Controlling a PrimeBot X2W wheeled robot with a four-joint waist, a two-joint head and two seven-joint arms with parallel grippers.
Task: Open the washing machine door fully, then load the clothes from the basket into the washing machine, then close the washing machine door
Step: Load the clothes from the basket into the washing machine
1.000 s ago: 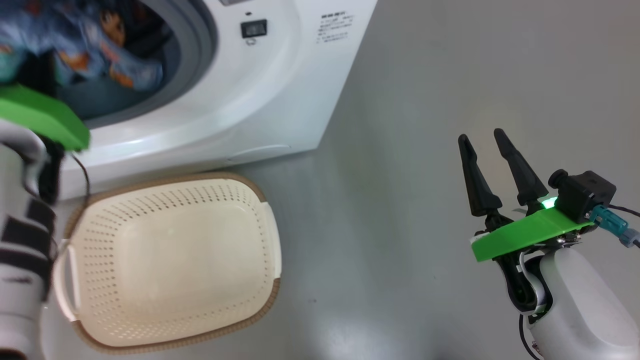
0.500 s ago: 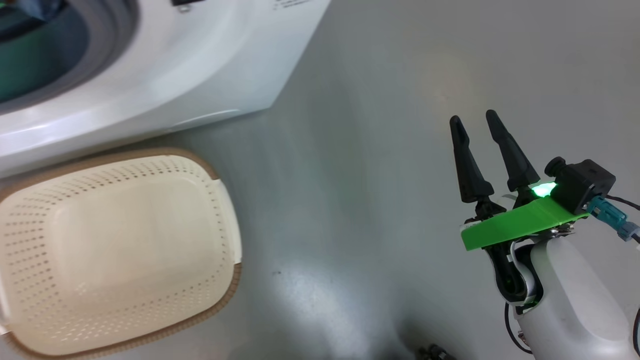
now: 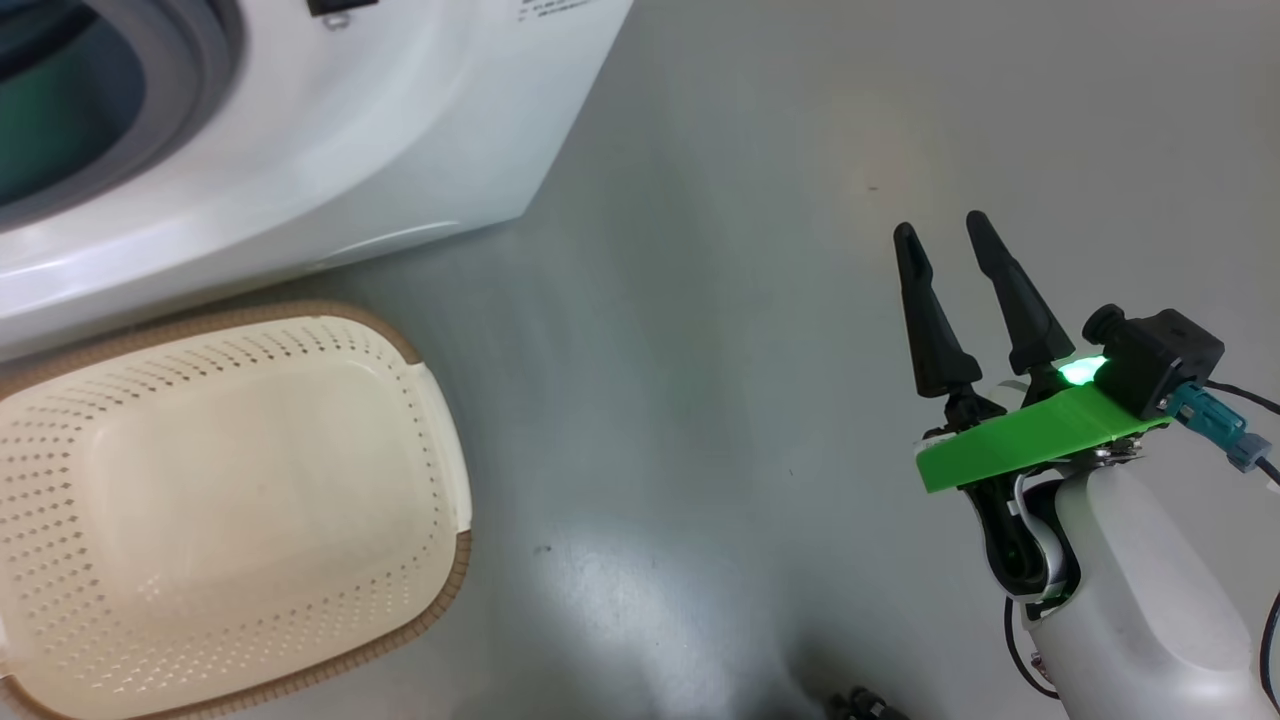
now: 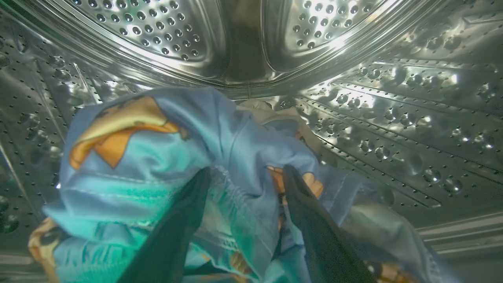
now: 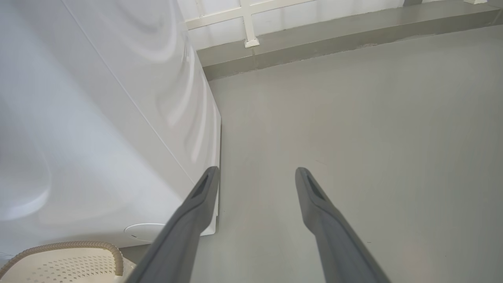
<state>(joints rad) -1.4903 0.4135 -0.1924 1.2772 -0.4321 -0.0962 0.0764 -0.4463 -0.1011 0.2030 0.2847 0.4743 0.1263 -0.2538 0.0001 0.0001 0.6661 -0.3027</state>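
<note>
Deep in the drum (image 4: 353,98) of the washing machine (image 3: 350,130), the left claw (image 4: 246,169) stands spread, with the clothes (image 4: 157,157) slack between its fingers (image 4: 177,228) at six o'clock. It would best withdraw straight back, clear of the folds. In the head view the basket (image 3: 440,470) sits bare at eight o'clock, and the right claw (image 3: 940,225) gapes empty at four.

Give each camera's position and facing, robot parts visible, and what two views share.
Head view: on the head, looking down at floor, basket and washing machine; right gripper, open, lower right.
Left wrist view: on the left wrist, facing into the drum; left gripper open over the clothes.
Right wrist view: on the right wrist, facing the floor beside the washing machine; its fingers apart.
Shared: head and right wrist views both show the basket.
</note>
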